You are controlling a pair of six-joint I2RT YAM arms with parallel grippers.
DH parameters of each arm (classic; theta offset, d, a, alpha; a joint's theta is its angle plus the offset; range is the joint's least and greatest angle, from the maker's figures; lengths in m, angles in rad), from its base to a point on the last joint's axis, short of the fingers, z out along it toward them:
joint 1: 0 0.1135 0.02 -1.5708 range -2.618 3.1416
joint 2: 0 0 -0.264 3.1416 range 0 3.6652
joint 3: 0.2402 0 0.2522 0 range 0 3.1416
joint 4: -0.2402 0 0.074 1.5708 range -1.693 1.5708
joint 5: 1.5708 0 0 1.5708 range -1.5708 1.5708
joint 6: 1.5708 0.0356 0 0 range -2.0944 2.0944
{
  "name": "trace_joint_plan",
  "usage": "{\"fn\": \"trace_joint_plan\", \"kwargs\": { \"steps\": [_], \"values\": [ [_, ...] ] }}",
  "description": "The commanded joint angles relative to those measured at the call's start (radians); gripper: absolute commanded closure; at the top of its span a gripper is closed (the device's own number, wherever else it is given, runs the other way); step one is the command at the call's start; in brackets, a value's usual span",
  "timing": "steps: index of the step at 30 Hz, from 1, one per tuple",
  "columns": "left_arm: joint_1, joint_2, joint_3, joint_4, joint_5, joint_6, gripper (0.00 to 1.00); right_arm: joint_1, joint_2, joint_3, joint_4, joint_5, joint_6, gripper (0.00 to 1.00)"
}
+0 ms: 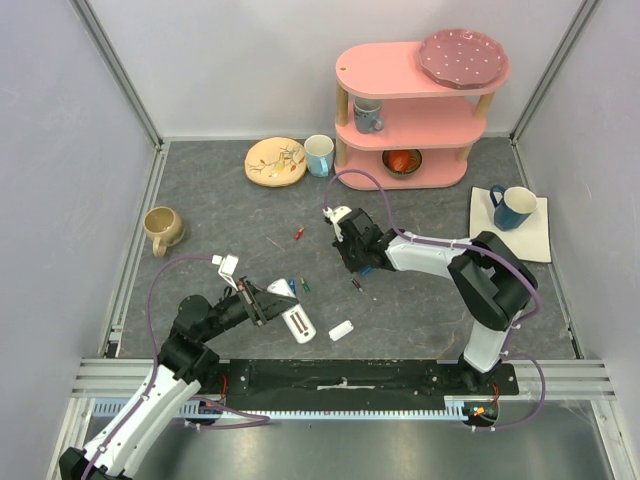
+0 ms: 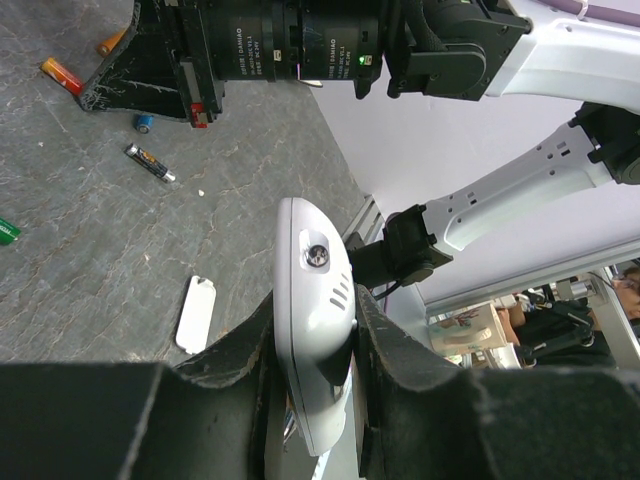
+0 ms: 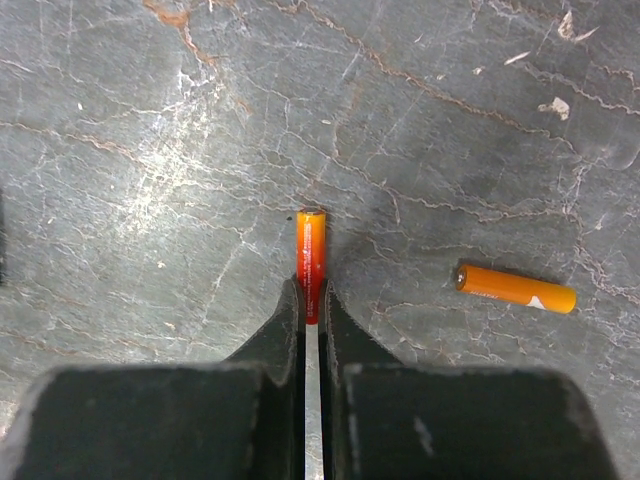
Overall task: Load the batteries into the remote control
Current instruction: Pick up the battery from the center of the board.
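My left gripper is shut on the white remote control, gripping it by its front and back faces; it also shows in the top view. The remote's detached back cover lies on the table beside it. My right gripper is shut and empty at the end of a red-orange battery, low over the table. An orange battery lies to its right. Dark, blue and green batteries lie loose on the table between the two grippers.
A tan mug stands at the left. A patterned plate, a white cup and a pink shelf line the back. A blue mug sits on a white cloth at the right.
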State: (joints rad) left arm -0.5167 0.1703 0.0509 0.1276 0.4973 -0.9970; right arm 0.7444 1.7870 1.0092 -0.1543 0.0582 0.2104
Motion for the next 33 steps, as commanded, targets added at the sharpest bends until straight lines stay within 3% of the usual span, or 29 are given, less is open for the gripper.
{"fn": "trace_joint_plan", "kwargs": {
  "steps": [1, 5, 10, 18, 24, 33],
  "values": [
    [0.004, 0.015, -0.020, 0.079, -0.035, -0.014, 0.98, 0.006, 0.031, 0.049, -0.154, 0.002, 0.012, 1.00],
    [0.004, 0.084, -0.042, 0.211, -0.074, -0.077, 0.98, 0.004, -0.001, 0.112, -0.254, 0.005, 0.035, 1.00],
    [0.004, 0.283, -0.005, 0.361, -0.100, -0.080, 0.98, -0.002, -0.139, 0.123, -0.324, -0.014, 0.073, 1.00],
    [0.003, 0.569, 0.020, 0.757, -0.115, -0.120, 0.98, -0.002, -0.358, 0.068, -0.416, -0.081, 0.103, 1.00],
    [0.003, 0.764, 0.036, 0.958, -0.125, -0.129, 0.98, 0.010, -0.529, 0.012, -0.462, -0.156, 0.132, 1.00],
    [-0.002, 1.062, 0.040, 1.351, -0.080, -0.202, 0.98, 0.168, -0.586, 0.153, -0.623, -0.146, 0.156, 1.00]
  ]
}}
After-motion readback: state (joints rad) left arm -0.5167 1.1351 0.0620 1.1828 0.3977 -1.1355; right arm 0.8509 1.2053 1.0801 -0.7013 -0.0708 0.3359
